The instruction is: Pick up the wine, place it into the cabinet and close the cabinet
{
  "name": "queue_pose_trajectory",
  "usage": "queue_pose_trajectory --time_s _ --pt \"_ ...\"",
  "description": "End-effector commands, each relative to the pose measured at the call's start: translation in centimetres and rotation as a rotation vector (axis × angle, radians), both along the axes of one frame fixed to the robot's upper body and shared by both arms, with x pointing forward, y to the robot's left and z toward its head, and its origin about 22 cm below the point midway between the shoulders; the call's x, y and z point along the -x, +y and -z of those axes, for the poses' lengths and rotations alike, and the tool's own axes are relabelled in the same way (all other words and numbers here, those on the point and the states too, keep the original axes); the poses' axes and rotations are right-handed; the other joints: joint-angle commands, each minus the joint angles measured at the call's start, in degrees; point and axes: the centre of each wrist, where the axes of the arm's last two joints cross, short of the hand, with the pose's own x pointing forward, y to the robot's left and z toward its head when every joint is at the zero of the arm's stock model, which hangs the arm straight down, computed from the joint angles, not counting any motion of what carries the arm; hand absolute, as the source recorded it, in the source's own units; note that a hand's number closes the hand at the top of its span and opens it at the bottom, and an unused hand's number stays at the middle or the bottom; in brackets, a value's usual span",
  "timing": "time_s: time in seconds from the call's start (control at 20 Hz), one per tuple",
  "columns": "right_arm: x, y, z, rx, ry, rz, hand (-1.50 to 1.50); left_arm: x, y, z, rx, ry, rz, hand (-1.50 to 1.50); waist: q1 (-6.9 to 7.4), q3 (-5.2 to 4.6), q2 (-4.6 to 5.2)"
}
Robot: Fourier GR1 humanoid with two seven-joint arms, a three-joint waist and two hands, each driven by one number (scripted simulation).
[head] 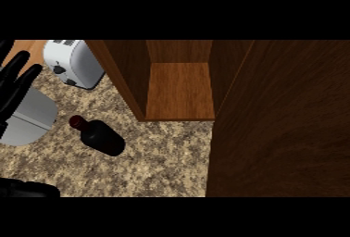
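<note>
Wine bottle [103, 137]: one, on counter [157, 157]

A rounded silver-white metal toaster [72, 62] stands at the far left of the speckled brown-and-beige stone counter [164, 159], a dark knob on its left side. A patch of light orange wood [32, 46] shows just left of it.

The speckled brown stone bench [164, 157] carries a dark glass wine bottle [103, 138], a silver toaster [74, 62] and an open wooden cabinet [179, 90].
</note>
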Motion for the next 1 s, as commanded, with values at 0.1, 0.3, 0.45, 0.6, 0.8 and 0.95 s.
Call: queue_pose_trajectory --time_s 0.1,0.3,0.45,0.6,0.8,0.95 --pt "5.0 -1.0 -3.5 -0.058 -0.077 -0.045 -1.50 -1.0 2.3 1.5 -0.013 0.027 -0.029 -1.50 -0.01 -0.01 -0.03" --pt "3.2 -1.0 -3.3 -0.060 -0.082 -0.025 -1.50 -1.9 3.2 5.1 -0.006 0.063 -0.022 -1.50 0.39 -0.02 0.19" --pt "3.5 -0.8 -3.2 -0.049 -0.075 -0.031 -1.50 -2.5 4.8 5.9 0.008 0.077 -0.020 -1.50 0.27 0.00 0.10" --pt "5.0 -1.1 -4.1 -0.056 -0.092 -0.045 -1.50 -3.0 5.2 6.7 -0.016 0.113 -0.040 -1.50 -0.16 -0.01 0.00" --pt "5.0 -1.1 -3.6 -0.049 -0.086 -0.026 -1.50 -3.0 4.8 10.6 -0.032 0.154 -0.013 -1.50 -0.42 0.02 -0.06" --pt "6.0 -1.3 -4.0 -0.057 -0.064 -0.039 -1.50 -2.8 7.2 10.6 -0.031 0.164 -0.023 -1.50 -0.48 0.00 -0.17"
